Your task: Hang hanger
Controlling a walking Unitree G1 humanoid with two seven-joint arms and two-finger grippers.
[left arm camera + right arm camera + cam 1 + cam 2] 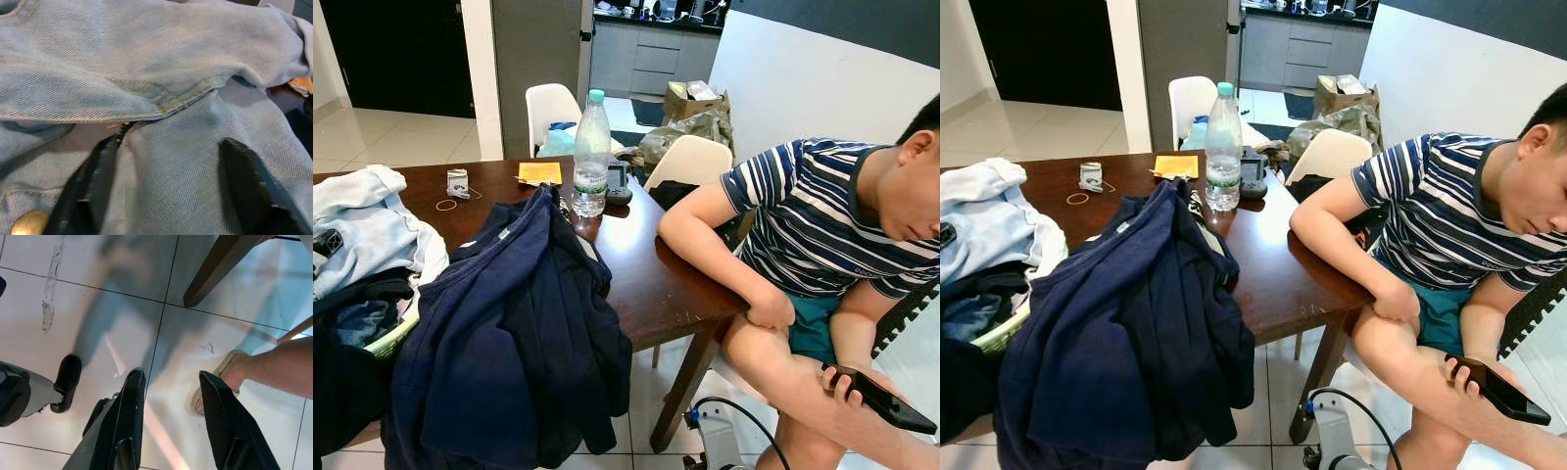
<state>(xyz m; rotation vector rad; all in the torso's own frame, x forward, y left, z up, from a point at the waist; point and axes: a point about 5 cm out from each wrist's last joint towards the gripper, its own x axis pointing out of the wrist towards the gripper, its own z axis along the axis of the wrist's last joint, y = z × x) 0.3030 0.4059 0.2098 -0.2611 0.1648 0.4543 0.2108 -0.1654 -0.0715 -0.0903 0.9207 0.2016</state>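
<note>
Clothes (499, 333) lie on the table (656, 284), bottle (590, 157) behind them.

navy garment (509, 333) | crumpled, peaked at collar end | draped over worktop (646, 274) front edge | lower part hanging toward floor

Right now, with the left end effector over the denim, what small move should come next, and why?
Probably ease the left end effector down and close on the pale denim jacket: its fingers are open, straddling the fabric just below a seam. No hanger can be seen yet.
</note>
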